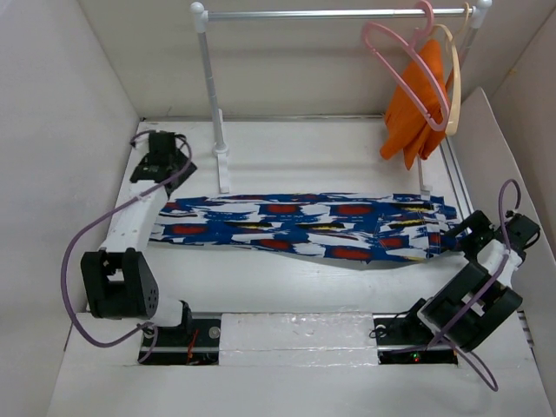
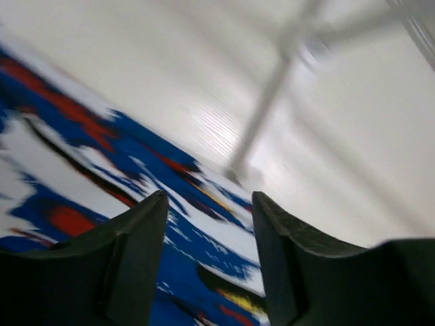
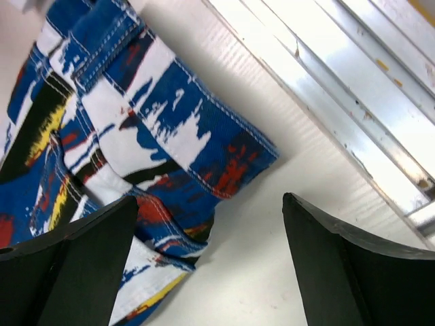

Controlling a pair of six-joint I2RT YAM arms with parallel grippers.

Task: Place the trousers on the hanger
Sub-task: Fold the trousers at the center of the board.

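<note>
Blue trousers (image 1: 304, 228), with the white, red, black and yellow strokes: where do they lie?

Flat on the white desk (image 1: 287, 287), stretched out from left to right between the two arms. One end is near the left arm and the other is near the right tool (image 1: 460, 230).

And the pink hanger (image 1: 368, 39)?

Up on the rail (image 1: 330, 13) at the far right, well apart from the trousers. It hangs just in front of an orange cloth (image 1: 417, 104), with a cream hanger (image 1: 453, 78) beside it on the right.

What does the left tool (image 1: 165, 149) do?

It moves fast, high above the desk by the left end of the trousers. The left wrist view is blurred, but the tool (image 2: 209, 231) shows its two dark fingers (image 2: 129, 258) spread apart with nothing between them. The patterned cloth (image 2: 81, 183) is below them, and a white post of the rack (image 2: 262, 122) is beyond.

Is the right one released too?

Yes. In the right wrist view the tool (image 3: 211, 244) has its fingers (image 3: 81, 265) wide apart and is gripping nothing. A stitched end of the trousers (image 3: 136, 115) lies on the desk ahead of the left finger. Bare white desk shows in the gap between the fingers, and a metal track (image 3: 353, 88) runs along the desk's edge to the right.

Does either tool touch the cloth?

The left one is held clear of it. For the right one, I cannot tell from these views.
</note>
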